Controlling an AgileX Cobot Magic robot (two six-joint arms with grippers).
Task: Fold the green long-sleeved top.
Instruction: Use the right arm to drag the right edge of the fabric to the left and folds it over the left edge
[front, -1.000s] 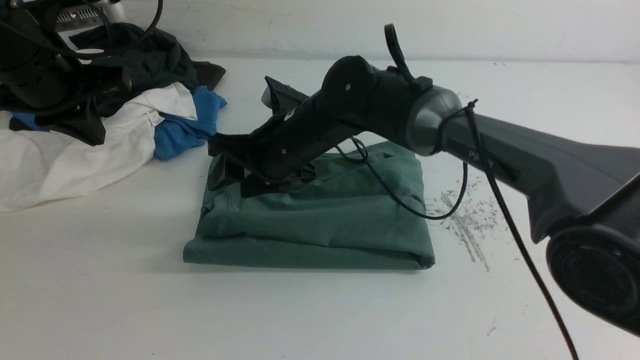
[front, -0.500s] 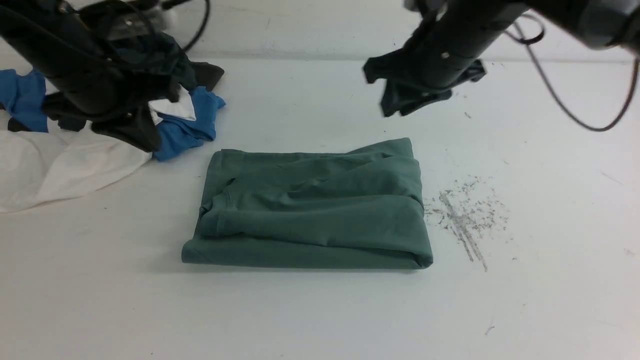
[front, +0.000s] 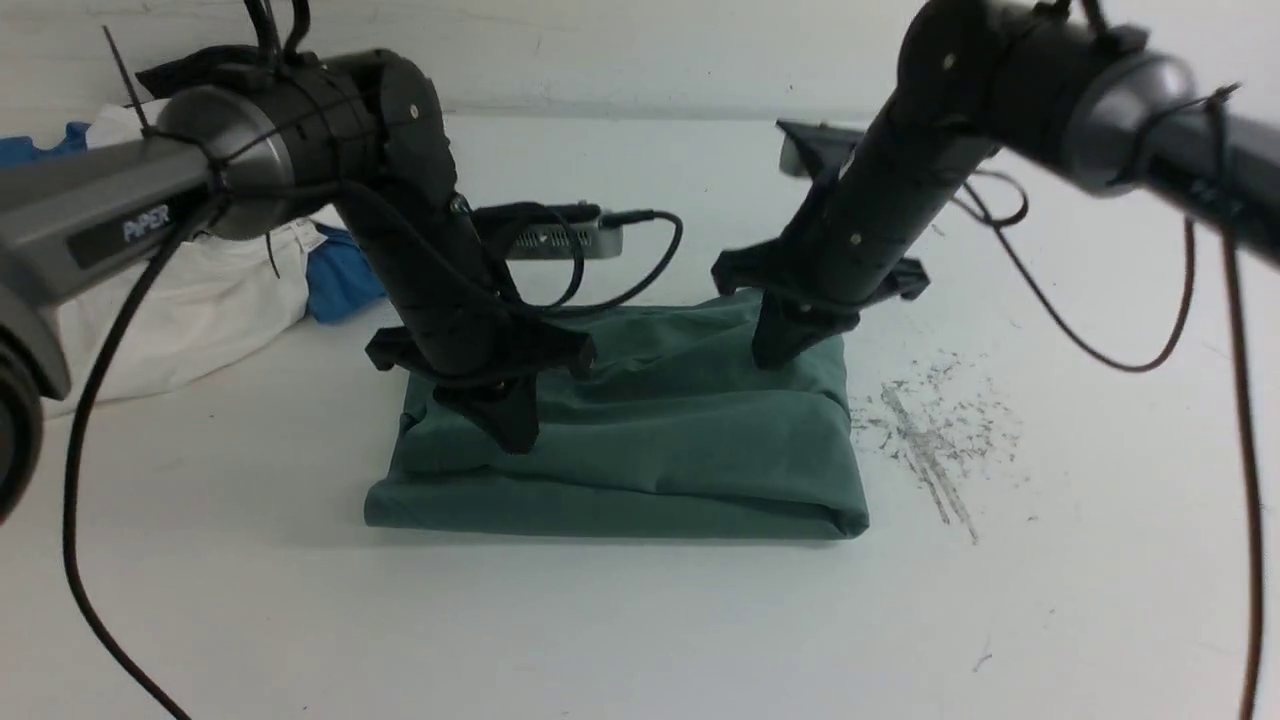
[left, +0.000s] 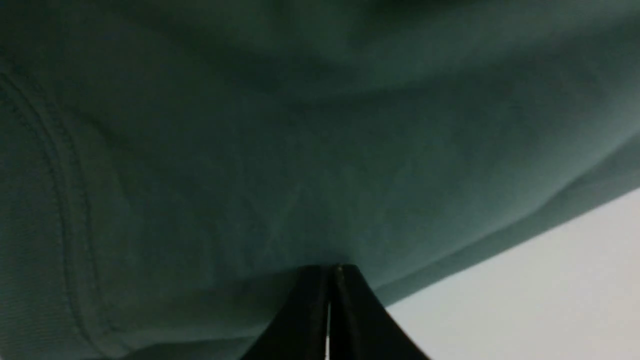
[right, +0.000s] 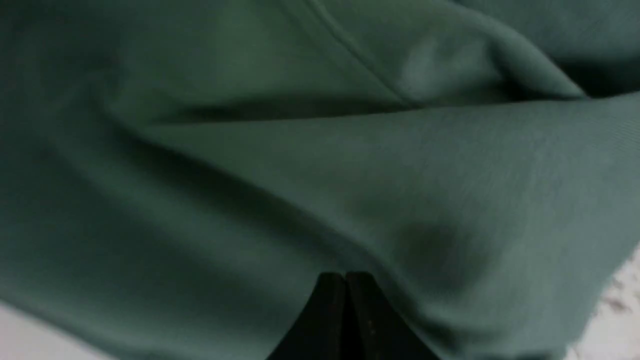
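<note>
The green long-sleeved top (front: 650, 440) lies folded into a thick rectangle in the middle of the white table. My left gripper (front: 510, 435) points down with its shut tips above the top's left part, near a seam. My right gripper (front: 775, 355) is shut too, and its tips are above the top's far right corner. In the left wrist view the closed tips (left: 330, 270) are above green cloth (left: 300, 150) near its edge. In the right wrist view the closed tips (right: 345, 275) are above creased green cloth (right: 300, 175). No cloth shows pinched between either pair of jaws.
A pile of other clothes lies at the back left, with a white garment (front: 200, 310) and a blue one (front: 340, 280). Dark scuff marks (front: 930, 430) streak the table right of the top. Loose black cables hang from both arms.
The right arm lifted off the top's left side, swung to the back right, shut its jaws and came down over the far right corner. The left arm left the clothes pile and came down over the top's left part.
</note>
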